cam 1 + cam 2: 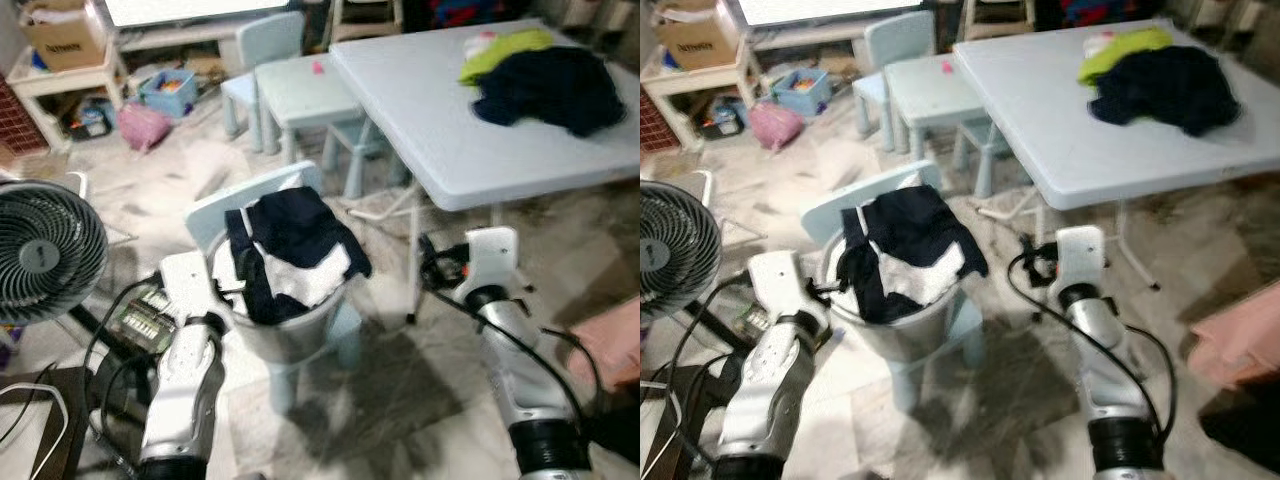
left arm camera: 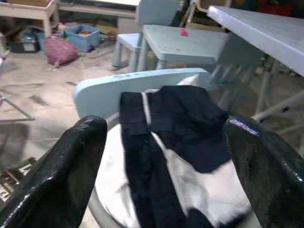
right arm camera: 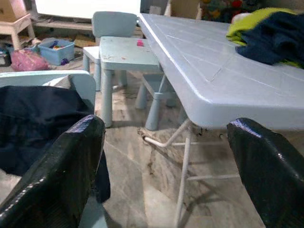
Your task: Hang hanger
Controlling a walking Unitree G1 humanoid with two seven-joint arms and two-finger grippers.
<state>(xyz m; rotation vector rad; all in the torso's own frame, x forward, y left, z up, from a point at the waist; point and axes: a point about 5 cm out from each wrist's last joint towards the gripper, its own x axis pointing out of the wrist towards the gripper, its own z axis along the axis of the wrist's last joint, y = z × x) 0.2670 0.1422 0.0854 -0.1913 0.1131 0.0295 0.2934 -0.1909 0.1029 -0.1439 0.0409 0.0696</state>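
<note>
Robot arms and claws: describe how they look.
Both arms are silver-white jointed tubes with black bands and white box-shaped wrists; loose black cables loop beside them. The left claw and the right claw each have two long, glossy black fingers.

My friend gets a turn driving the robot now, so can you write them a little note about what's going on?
Left gripper: open, holding nothing, by the basket of dark and white clothes on the small blue chair.
Right gripper: open, holding nothing, low beside the folding table.
More clothes lie on that table.
I can't make out a hanger.
Done: nothing picked up.
Left: find the hanger, grasp it, hang it.
</note>
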